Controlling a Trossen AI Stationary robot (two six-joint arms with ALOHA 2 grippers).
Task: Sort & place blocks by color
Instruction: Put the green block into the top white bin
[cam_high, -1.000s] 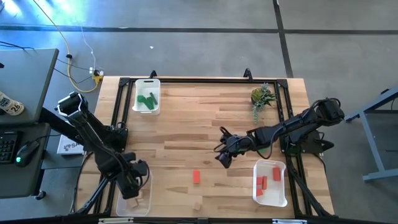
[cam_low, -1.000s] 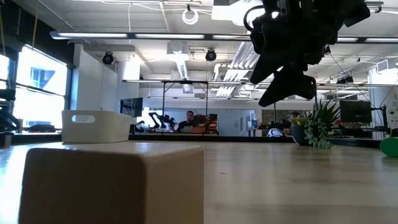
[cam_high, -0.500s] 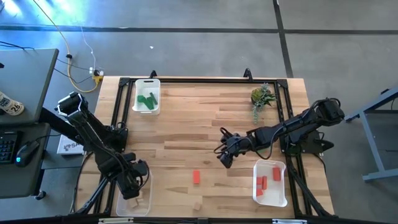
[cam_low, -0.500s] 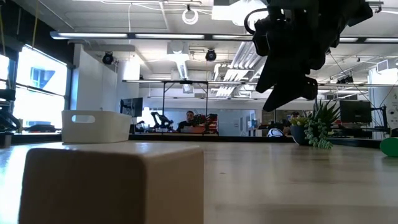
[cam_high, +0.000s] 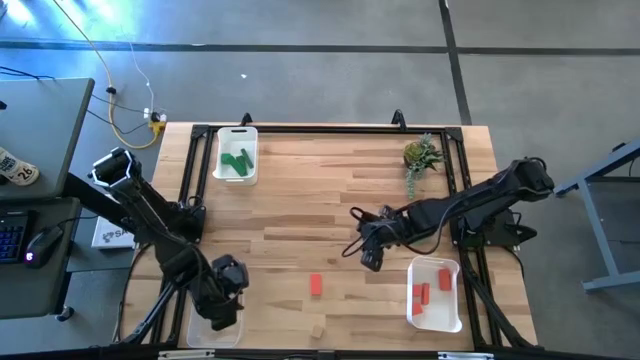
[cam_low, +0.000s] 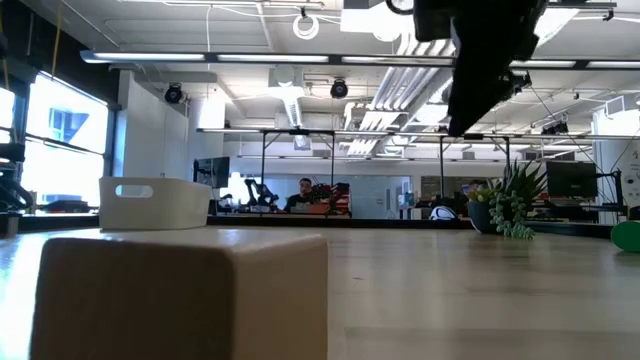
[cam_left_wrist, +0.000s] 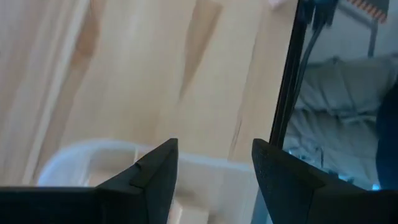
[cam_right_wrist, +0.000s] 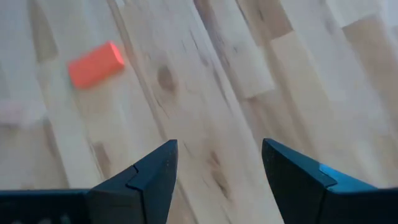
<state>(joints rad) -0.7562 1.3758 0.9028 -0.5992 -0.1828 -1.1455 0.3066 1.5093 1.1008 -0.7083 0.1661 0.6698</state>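
Note:
One red block (cam_high: 316, 285) and one tan block (cam_high: 318, 328) lie flat on the table near its near edge; the tan block (cam_low: 180, 295) fills the low view's foreground. Green blocks (cam_high: 237, 160) sit in the far-left white tray (cam_high: 250, 172), red blocks (cam_high: 422, 294) in the near-right tray (cam_high: 452, 315). My right gripper (cam_high: 368, 256) hangs open above the table's middle, and the red block (cam_right_wrist: 94, 63) lies ahead of its fingers (cam_right_wrist: 217, 177). My left gripper (cam_high: 226, 303) is open over the near-left tray (cam_high: 195, 335), whose rim (cam_left_wrist: 93, 152) shows below its fingers (cam_left_wrist: 214, 180).
A small potted plant (cam_high: 420, 155) stands near the far-right corner. A black frame rail (cam_high: 190, 190) runs along the table's edges. Bare wood lies between the trays. A desk with a mouse (cam_high: 36, 250) stands left of the table.
My right gripper has risen and drifted a little toward the table's right edge, staying open. My left gripper has shifted slightly toward the near edge, now covering more of the near-left tray.

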